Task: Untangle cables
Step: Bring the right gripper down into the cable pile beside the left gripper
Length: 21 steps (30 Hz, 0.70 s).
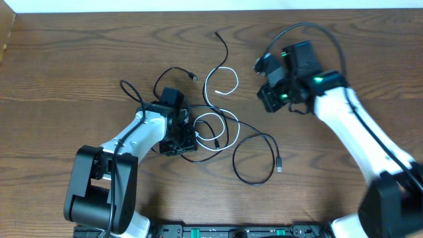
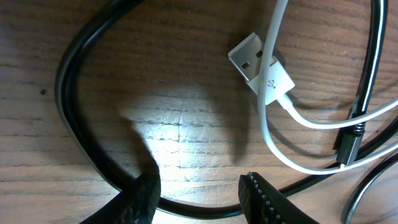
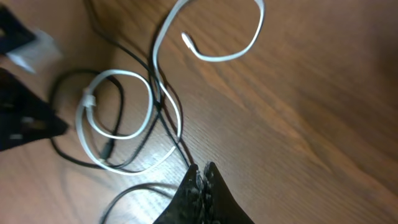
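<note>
left gripper [image 2: 199,182] is low on the tabletop [image 2: 180,118], jaws standing apart and straddling a black cord [image 2: 62,93] that crosses under the tips. not clamped, nothing held

just past it: white plug [image 2: 258,65], flat USB type, lying on the wood. a strand of the white cable [image 2: 273,146] lies over it. small black plug [image 2: 348,146] further right, against the white run

right gripper [image 3: 202,171] is pressed fully shut, off to the side of the pile. no cord visible between the tips. a black one passes close behind them, can't tell contact from that view

cables [image 1: 211,132] sit mid-tabletop, with the knot right at my left gripper: white loops crossing more than one black cord there

progress, my read: early to mid
- big black loop [image 1: 254,183] on the near side lies open, plug end out on bare wood
- far end of the white cable curls free on its own
- one black tail [image 1: 226,47] runs clear toward the far edge
- left to do: work the white loops out of the black cords at the centre, then lay each cable apart. none fully separated yet

markings: only the USB trident symbol on the white plug. no brand or text I can read anywhere
</note>
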Motion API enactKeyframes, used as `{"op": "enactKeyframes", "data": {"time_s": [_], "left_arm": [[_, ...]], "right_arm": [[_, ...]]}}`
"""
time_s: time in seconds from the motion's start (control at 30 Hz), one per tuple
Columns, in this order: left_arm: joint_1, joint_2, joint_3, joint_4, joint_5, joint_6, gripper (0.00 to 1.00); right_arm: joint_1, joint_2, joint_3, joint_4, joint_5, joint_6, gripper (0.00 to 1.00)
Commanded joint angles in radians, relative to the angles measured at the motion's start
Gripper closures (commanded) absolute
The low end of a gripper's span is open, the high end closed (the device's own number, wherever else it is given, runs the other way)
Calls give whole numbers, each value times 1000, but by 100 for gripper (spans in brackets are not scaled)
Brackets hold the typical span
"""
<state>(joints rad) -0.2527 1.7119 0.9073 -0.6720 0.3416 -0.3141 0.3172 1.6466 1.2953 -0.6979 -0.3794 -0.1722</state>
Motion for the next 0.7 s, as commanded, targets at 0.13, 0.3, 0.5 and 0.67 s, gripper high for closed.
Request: {"op": "enactKeyframes", "data": {"time_s": [0.13,0.3,0.5,0.67], "left_arm": [[-2,7,-24,0,-14,2,54],[-2,7,-24,0,-14,2,53],[-2,7,-24,0,-13,2,54],[-2,7,-24,-3,-14,2,54]], "right_arm": [[5,-22,-4,-43,-69,-14,88],[52,30,-39,-47,-67,-169,58],[114,145,-51,-44,-21,-307,51],[154,257,-51,-19,64,-327,53]]}}
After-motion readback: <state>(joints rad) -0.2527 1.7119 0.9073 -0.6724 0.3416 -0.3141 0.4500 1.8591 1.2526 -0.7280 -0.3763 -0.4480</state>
